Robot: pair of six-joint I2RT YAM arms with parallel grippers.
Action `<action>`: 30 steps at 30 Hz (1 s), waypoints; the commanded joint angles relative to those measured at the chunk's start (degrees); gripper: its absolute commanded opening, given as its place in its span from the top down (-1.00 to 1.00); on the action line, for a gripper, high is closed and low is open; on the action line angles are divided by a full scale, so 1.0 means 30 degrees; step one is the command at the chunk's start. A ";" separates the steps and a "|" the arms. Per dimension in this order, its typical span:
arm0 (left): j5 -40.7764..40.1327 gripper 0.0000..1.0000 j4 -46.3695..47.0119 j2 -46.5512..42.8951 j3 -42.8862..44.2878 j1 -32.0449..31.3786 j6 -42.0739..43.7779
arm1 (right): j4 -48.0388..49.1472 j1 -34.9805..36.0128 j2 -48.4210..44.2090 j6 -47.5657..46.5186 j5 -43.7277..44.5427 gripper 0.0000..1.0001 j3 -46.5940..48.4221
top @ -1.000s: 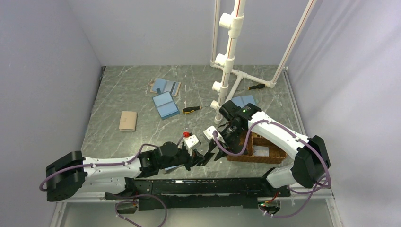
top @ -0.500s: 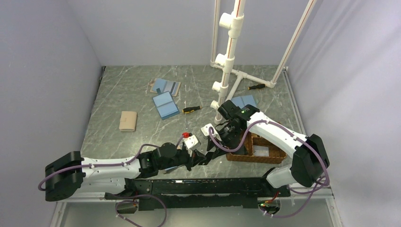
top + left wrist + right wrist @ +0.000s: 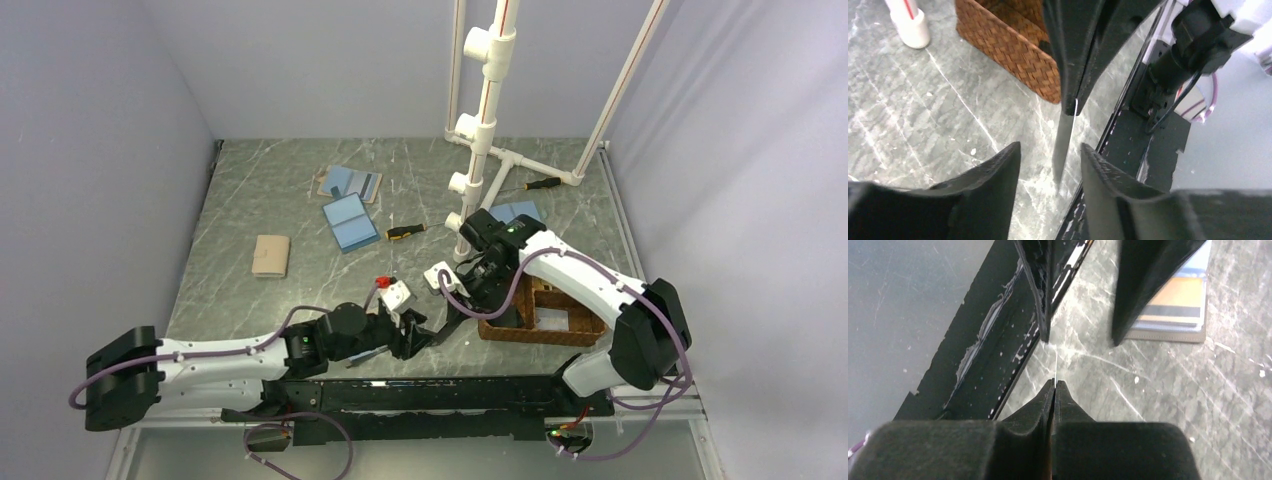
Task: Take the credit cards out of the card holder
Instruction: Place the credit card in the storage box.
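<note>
At the worktop's (image 3: 250, 200) six o'clock, right end effector (image 3: 1054, 383) pinches a light, stiff, probably slick credit card (image 3: 1066, 125) by its flat faces; left end effector (image 3: 1050, 150) open around it.

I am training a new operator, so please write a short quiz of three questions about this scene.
1. True or false: the right black two-finger gripper is shut on the thin flat card, seen edge-on.
2. The left black two-finger gripper is: A) open, not clamping the card; B) shut on the card; C) out of view.
3. In the left wrist view, what stands on the grey marble table behind the card?
Key: 1 true; 2 A; 3 the brown wicker tray.
</note>
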 commanded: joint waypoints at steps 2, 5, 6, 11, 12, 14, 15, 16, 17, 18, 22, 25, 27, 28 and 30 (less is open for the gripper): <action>-0.2322 -0.34 -0.1455 -0.2490 -0.0170 0.0006 -0.1099 | -0.4413 -0.1534 -0.0648 -0.3063 0.1266 1.00 0.1827; -0.3063 -0.62 -0.2753 -0.4090 -0.0798 0.0027 -0.1619 | -0.5383 -0.3216 -0.1823 -0.3497 0.1812 1.00 0.1815; -0.3301 -0.67 -0.3180 -0.4596 -0.0999 0.0027 -0.1784 | -0.5238 -0.3677 -0.2340 -0.3114 0.2435 1.00 0.1726; -0.4290 -0.77 -0.5211 -0.7029 -0.1746 0.0027 -0.2686 | -0.5721 -0.7334 -0.4708 -0.2346 0.3939 1.00 0.1734; -0.4411 -0.77 -0.5542 -0.7409 -0.1821 0.0027 -0.2782 | -0.6033 -0.7828 -0.5042 -0.2370 0.4275 1.00 0.1749; -0.4575 -0.77 -0.5929 -0.8004 -0.2039 0.0027 -0.2840 | -0.6412 -0.8734 -0.5205 -0.2359 0.5198 1.00 0.1797; -0.4629 -0.77 -0.5947 -0.8234 -0.2206 0.0027 -0.2867 | -0.6590 -0.9234 -0.5169 -0.2452 0.5579 1.00 0.1859; -0.4676 -0.77 -0.5839 -0.8391 -0.2391 0.0027 -0.2892 | -0.6842 -0.9746 -0.5018 -0.2603 0.5810 1.00 0.1933; -0.4668 -0.77 -0.5650 -0.8502 -0.2532 0.0027 -0.2925 | -0.7105 -1.0210 -0.4754 -0.2794 0.6014 1.00 0.2085; -0.4607 -0.77 -0.5480 -0.8538 -0.2666 0.0027 -0.2976 | -0.7368 -1.0612 -0.4479 -0.2961 0.6150 1.00 0.2246; -0.4468 -0.77 -0.5400 -0.8403 -0.2717 0.0027 -0.3212 | -0.7764 -1.1198 -0.3308 -0.3423 0.6217 1.00 0.2286; -0.4429 -0.76 -0.5858 -0.8118 -0.2485 0.0027 -0.3320 | -0.7370 -1.1203 -0.2538 -0.3684 0.5927 1.00 0.1795; -0.4432 -0.76 -0.6034 -0.8020 -0.2381 0.0027 -0.3389 | -0.6929 -1.1143 -0.2072 -0.3529 0.5869 1.00 0.1608; -0.4414 -0.76 -0.6026 -0.7980 -0.2376 0.0027 -0.3419 | -0.6698 -1.1065 -0.1884 -0.3400 0.5868 1.00 0.1513; -0.4386 -0.76 -0.5828 -0.7948 -0.2466 0.0027 -0.3426 | -0.6026 -1.0688 -0.1573 -0.2943 0.6008 1.00 0.1255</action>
